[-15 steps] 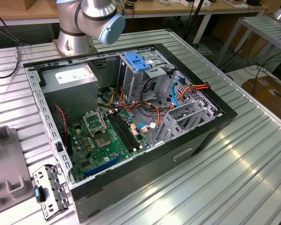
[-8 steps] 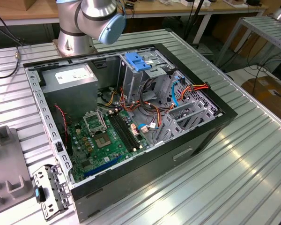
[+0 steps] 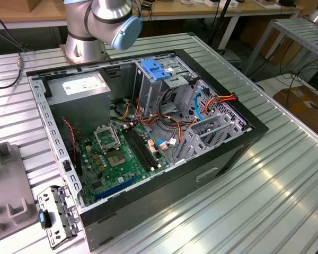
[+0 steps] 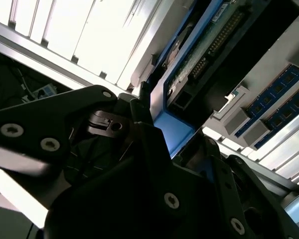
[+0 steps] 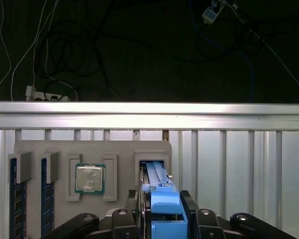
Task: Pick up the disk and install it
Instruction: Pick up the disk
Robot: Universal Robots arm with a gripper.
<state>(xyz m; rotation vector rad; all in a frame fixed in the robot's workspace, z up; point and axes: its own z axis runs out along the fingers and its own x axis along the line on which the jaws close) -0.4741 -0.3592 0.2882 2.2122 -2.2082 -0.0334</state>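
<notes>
Blue carrier rails frame the disk (image 5: 158, 175), which we see standing on edge at a slot of the grey holder tray (image 5: 40, 149), near a processor chip (image 5: 90, 178) and memory sticks (image 5: 15, 199). The gripper (image 5: 164, 201) pinches the disk's blue end, black fingers (image 4: 139, 119) pressed against the rail.

gripper (image 4: 175, 128) pinches disk (image 4: 212, 46) by blue rail (image 4: 173, 133); circuit board (image 4: 190, 67) exposed

No lettering legible on the workbench: the white sticker (image 3: 80, 84) atop the grey power-supply box (image 3: 77, 108), in a back corner of the open computer case (image 3: 254, 132), carries print too small to read
</notes>
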